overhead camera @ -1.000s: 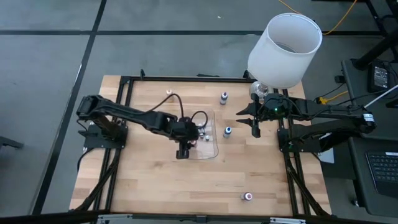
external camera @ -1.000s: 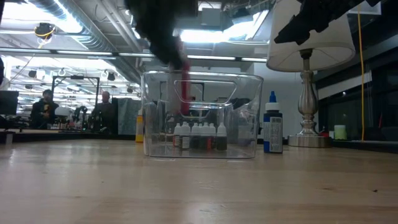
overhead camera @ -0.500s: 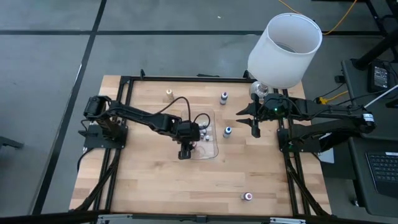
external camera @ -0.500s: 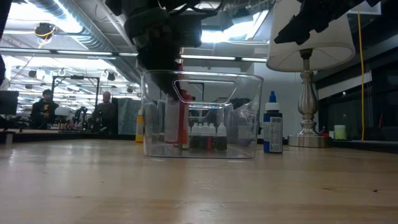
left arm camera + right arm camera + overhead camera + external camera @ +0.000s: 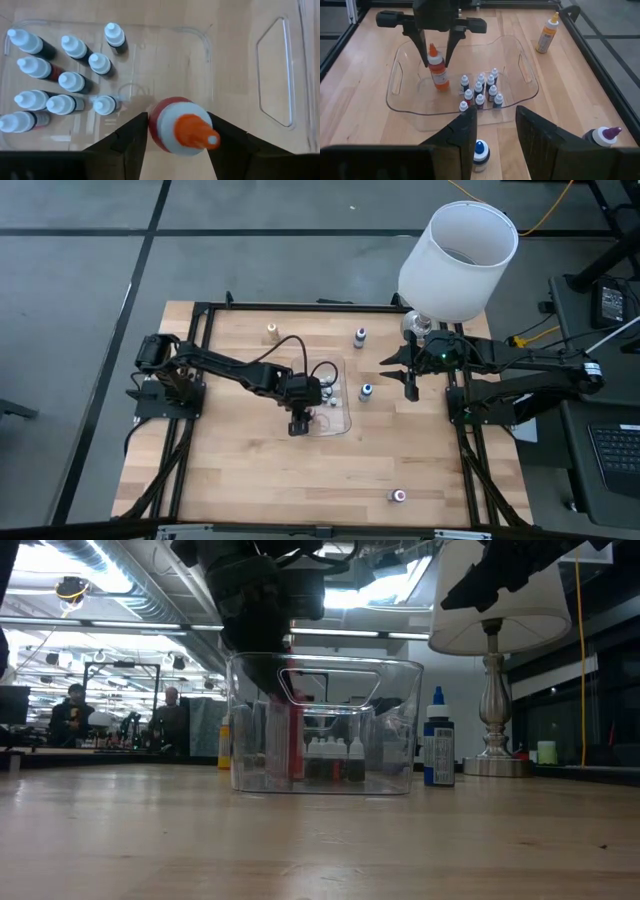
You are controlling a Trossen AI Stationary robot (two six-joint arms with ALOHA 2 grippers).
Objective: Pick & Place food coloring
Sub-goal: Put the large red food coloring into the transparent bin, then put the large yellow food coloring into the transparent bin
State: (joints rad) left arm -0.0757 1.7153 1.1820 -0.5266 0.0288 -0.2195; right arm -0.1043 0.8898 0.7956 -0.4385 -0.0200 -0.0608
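Landmark: clear rectangular plastic tray (image 5: 343, 423) with cut-out handles, mid-table on the pale wooden table (image 5: 240, 470).

Left gripper (image 5: 438, 49) reaches down into the tray, fingers pinching a red bottle with white shoulder and orange nozzle (image 5: 181, 125). Bottle upright, base at or just above the tray floor; cannot tell which. It sits toward the tray's left-arm side.

Inside the same tray, beside the red bottle: cluster of tiny white-capped food coloring bottles (image 5: 481, 92), standing upright in close rows, dark and reddish contents.

Outside the tray: blue-capped bottle (image 5: 366, 391) just beside its right-arm edge; purple-capped bottle (image 5: 360, 336) farther off toward the table's far edge; yellow-orange bottle (image 5: 272, 332) near the far edge too; red-capped bottle (image 5: 398, 496) well apart, near the front edge.

Right gripper (image 5: 409, 387) hovers beyond the blue-capped bottle, fingers spread, holding nothing. Big white lampshade (image 5: 458, 260) stands behind it.
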